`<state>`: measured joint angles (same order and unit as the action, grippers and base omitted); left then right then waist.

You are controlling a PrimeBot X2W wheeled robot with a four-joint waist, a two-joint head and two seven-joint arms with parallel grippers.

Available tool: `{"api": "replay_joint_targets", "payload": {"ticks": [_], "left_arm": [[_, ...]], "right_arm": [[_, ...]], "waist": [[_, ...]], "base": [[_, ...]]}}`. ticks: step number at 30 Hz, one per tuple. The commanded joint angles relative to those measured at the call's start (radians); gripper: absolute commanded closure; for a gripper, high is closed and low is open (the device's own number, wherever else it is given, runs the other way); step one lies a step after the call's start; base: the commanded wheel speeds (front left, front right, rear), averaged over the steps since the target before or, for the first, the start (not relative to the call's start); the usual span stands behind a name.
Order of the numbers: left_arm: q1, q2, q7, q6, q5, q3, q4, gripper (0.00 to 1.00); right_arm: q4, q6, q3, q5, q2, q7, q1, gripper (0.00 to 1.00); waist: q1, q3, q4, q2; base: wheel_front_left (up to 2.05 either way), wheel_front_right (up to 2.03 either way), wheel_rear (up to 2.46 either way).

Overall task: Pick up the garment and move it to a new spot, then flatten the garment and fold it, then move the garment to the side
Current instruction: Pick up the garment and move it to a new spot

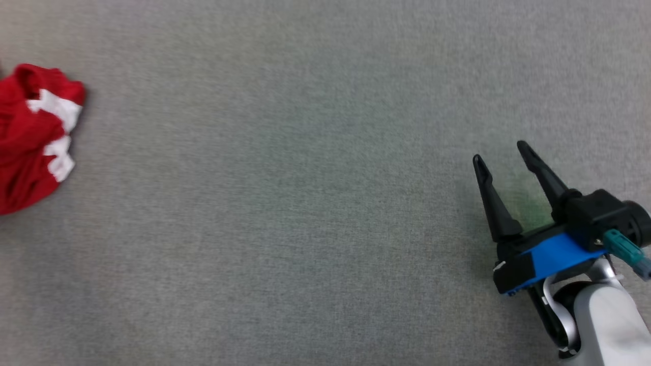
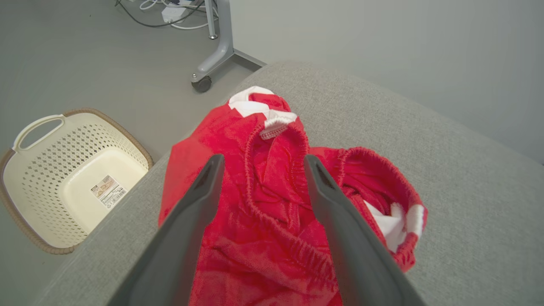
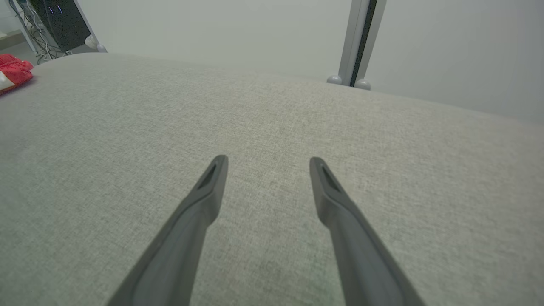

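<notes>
A crumpled red garment (image 1: 30,137) with white patches lies at the far left of the grey padded surface (image 1: 305,203). The left wrist view shows the same garment (image 2: 272,199) bunched near the surface's corner, its elastic hem on top. My left gripper (image 2: 261,163) hangs open over it, one finger on each side of a fold, nothing between them. My right gripper (image 1: 501,155) stands open at the lower right, far from the cloth, above bare surface. In the right wrist view the right gripper (image 3: 267,163) points across the surface and the garment (image 3: 12,72) is a small red patch at the far left.
A cream perforated laundry basket (image 2: 63,178) stands on the floor below the surface's left edge. A wheeled stand leg (image 2: 212,55) and cables lie beyond it. A post (image 3: 357,42) rises behind the far edge, with a pale wall behind.
</notes>
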<state>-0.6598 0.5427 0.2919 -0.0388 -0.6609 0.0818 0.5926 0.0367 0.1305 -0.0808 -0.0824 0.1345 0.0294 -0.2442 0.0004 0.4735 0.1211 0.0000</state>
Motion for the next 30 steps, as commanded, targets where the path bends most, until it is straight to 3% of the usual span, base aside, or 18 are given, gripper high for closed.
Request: {"api": "replay_joint_targets", "payload": {"ticks": [1,7,10,12,17,23,27,30], "left_arm": [[-0.023,0.013,0.033,-0.021,-0.006,0.003,0.026,0.00],[-0.069,0.002,0.191,-0.093,-0.038,-0.001,0.138,0.00],[-0.057,-0.034,0.318,-0.135,-0.069,-0.008,0.194,0.00],[-0.053,-0.036,0.354,-0.133,-0.075,-0.017,0.191,1.00],[-0.070,0.022,0.268,-0.096,-0.046,-0.016,0.130,1.00],[-0.138,0.101,0.200,0.013,0.025,-0.083,0.061,1.00],[-0.207,0.117,0.214,0.064,0.072,-0.152,-0.030,1.00],[-0.257,0.082,0.237,0.107,0.068,-0.199,-0.129,1.00]], "right_arm": [[0.021,0.001,0.005,0.004,0.012,0.005,-0.017,0.00],[0.078,0.001,0.013,0.010,0.027,0.009,-0.028,0.00],[0.094,0.001,0.010,0.010,0.020,0.006,-0.030,0.00],[0.094,0.001,0.009,0.007,0.013,0.001,-0.028,0.00],[0.056,0.001,0.005,-0.004,-0.001,-0.018,-0.016,0.00],[-0.014,0.001,-0.011,-0.025,-0.024,-0.055,-0.006,0.00],[-0.069,0.001,-0.028,-0.042,-0.038,-0.078,0.006,0.00],[-0.097,0.001,-0.031,-0.051,-0.048,-0.095,0.014,0.00]], "waist": [[-0.0004,0.034,-0.004,0.0000],[-0.0004,0.094,-0.045,0.0000],[-0.0004,0.096,-0.057,0.0000],[-0.0004,0.088,-0.062,0.0000],[-0.0004,0.030,-0.064,0.0000],[-0.0004,-0.095,-0.066,0.0000],[-0.0004,-0.193,-0.074,0.0000],[-0.0004,-0.256,-0.083,0.0000]], "base": [[0.00,0.00,0.00],[0.00,0.00,0.00],[0.00,0.00,0.00],[0.00,0.00,0.00],[0.00,0.00,0.00],[0.00,0.00,0.00],[0.00,0.00,0.00],[0.00,0.00,0.00]]}}
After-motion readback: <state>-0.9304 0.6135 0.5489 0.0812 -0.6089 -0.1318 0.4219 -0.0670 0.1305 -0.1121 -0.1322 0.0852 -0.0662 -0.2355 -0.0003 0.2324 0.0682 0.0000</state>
